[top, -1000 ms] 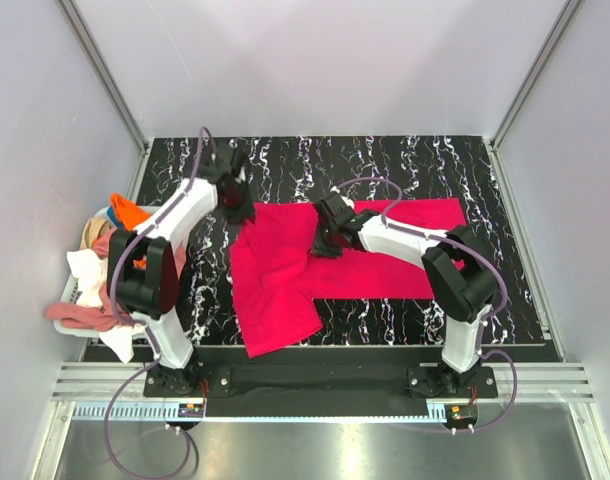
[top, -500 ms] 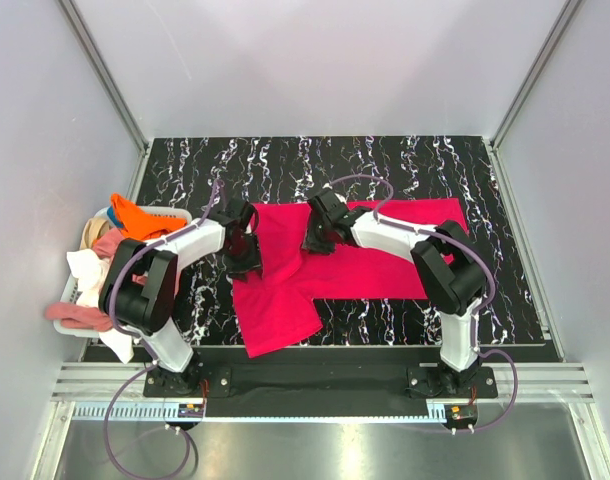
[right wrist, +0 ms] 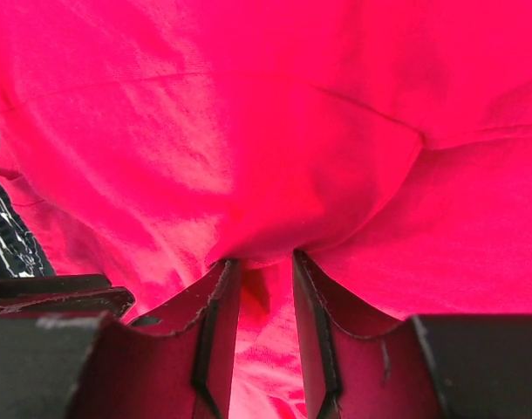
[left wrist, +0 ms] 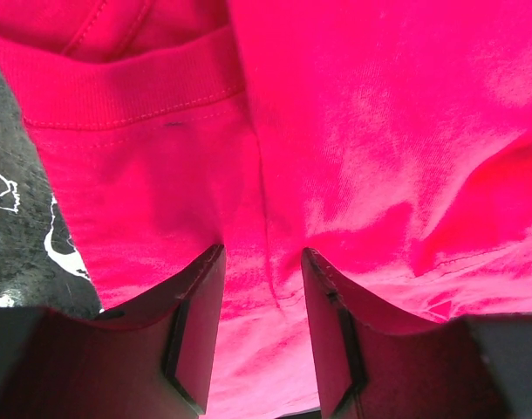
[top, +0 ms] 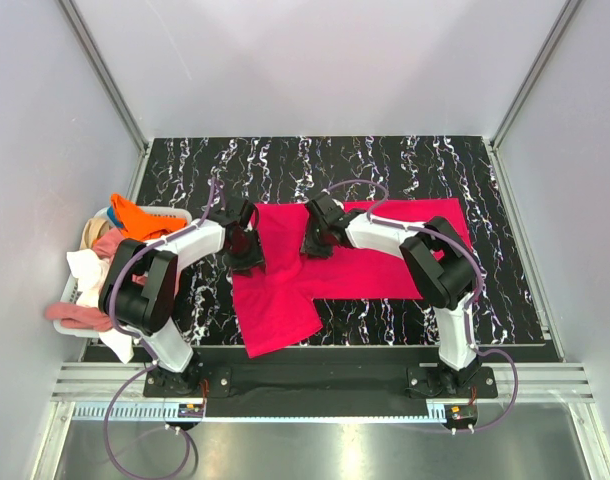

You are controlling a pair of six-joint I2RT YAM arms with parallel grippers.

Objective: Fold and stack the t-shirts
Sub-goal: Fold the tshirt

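Observation:
A bright pinkish-red t-shirt [top: 285,290] lies spread on the black marbled table [top: 385,165], one part reaching toward the near edge. My left gripper [top: 247,250] rests on its left edge, near a ribbed hem. In the left wrist view [left wrist: 262,253] its jaws stand apart with flat red cloth [left wrist: 379,131] between them. My right gripper [top: 313,240] is at the shirt's middle. In the right wrist view [right wrist: 264,259] its jaws are close together on a bulging fold of the red cloth [right wrist: 248,105].
A white basket [top: 173,212] stands on the table's left edge. It holds an orange shirt [top: 130,213], a beige one [top: 90,232], a white one [top: 85,268] and a dusty pink one [top: 75,315]. Grey walls surround the table.
My left gripper has moved from the shirt's far left corner toward me, down onto its left edge. My right gripper has shifted slightly left on the shirt's middle.

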